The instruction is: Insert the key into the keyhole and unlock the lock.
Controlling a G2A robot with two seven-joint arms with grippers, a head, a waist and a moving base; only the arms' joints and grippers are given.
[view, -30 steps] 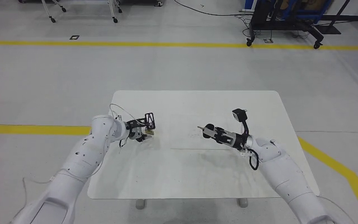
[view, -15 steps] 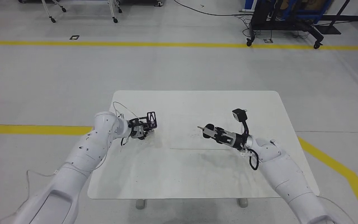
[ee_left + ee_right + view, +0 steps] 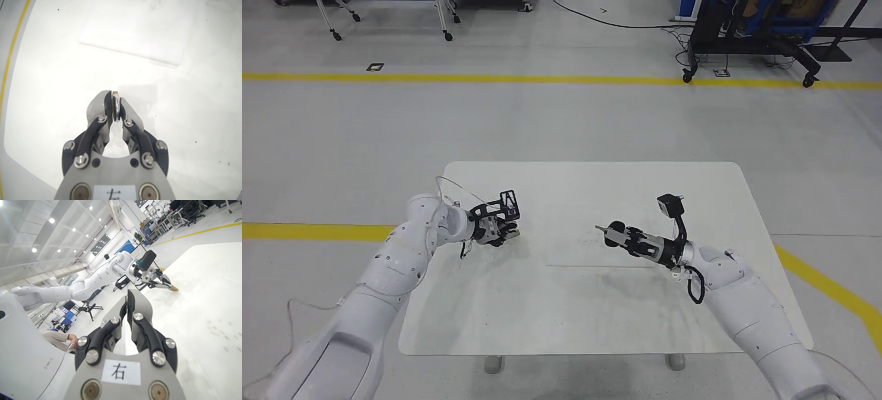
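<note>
while the right gripper (image 3: 614,233) is clamped shut on the key (image 3: 599,229), the blade sticks out past its fingertips toward the other arm. left gripper (image 3: 114,95) pinches the padlock (image 3: 115,111) at the shackle end, brass body jutting outward. the two face each other, well apart over the table (image 3: 642,320). keyhole not discernible; lining up the key's long axis looks like the crux.

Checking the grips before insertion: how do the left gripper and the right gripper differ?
The left gripper clamps the brass lock, its jaws almost closed on it; the right gripper pinches the thin key, jaws nearly meeting. The left gripper tilts down at the table; the right gripper points level toward the lock. Both are shut.
</note>
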